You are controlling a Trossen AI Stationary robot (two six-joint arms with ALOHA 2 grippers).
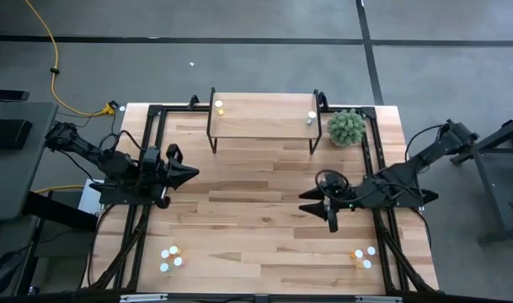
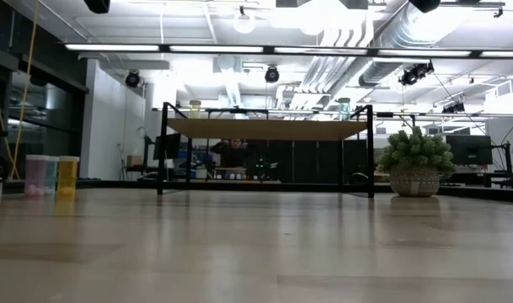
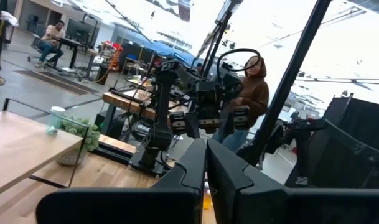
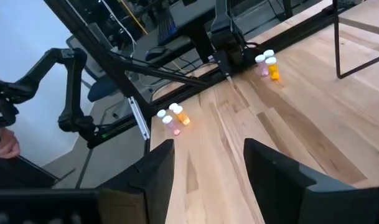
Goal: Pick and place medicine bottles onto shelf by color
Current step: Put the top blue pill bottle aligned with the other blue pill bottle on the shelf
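The shelf stands at the table's far middle with a yellow bottle on its left end and a pale teal bottle on its right end. More bottles stand in clusters near the front left and front right corners. My left gripper is shut and empty above the table's left side, pointing right. My right gripper hovers right of centre, pointing left, open with only bare tabletop between its fingers. The right wrist view shows two small bottle clusters standing along a table edge.
A fuzzy green plant ball in a pot sits right of the shelf. Black frame rails run along both table sides. Bare planks lie between the two arms. A person in a brown hooded top stands beyond the table.
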